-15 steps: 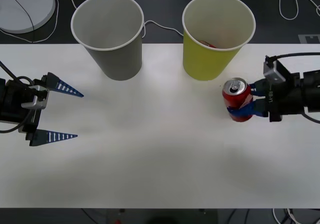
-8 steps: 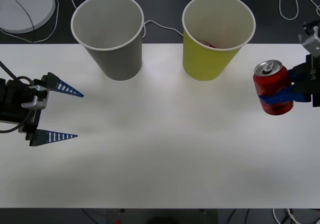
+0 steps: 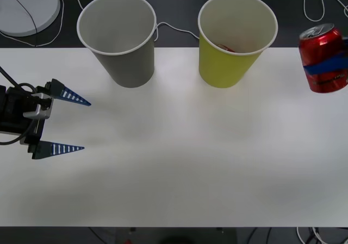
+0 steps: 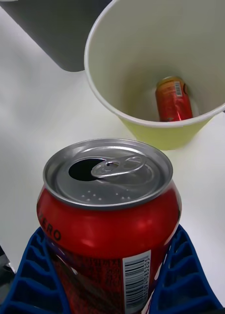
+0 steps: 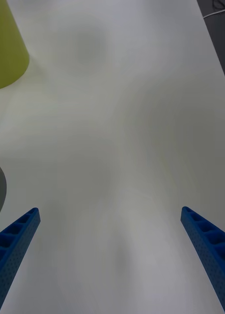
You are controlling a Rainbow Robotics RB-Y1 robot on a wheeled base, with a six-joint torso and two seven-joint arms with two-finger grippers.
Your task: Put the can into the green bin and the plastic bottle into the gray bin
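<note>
White desk (image 3: 179, 168), dark floor with cables behind; right gripper (image 4: 110, 289) clamps the can (image 3: 323, 59), lifted off the desk at its right edge, near the back
Green bin (image 3: 237, 37) and gray bin (image 3: 117, 37) stand at the back edge, apart; second can (image 4: 172, 98) lies inside the green one. Left gripper (image 3: 58, 123) idles at the left edge, fingers spread wide, holding nothing. Front and middle of desk bare
</note>
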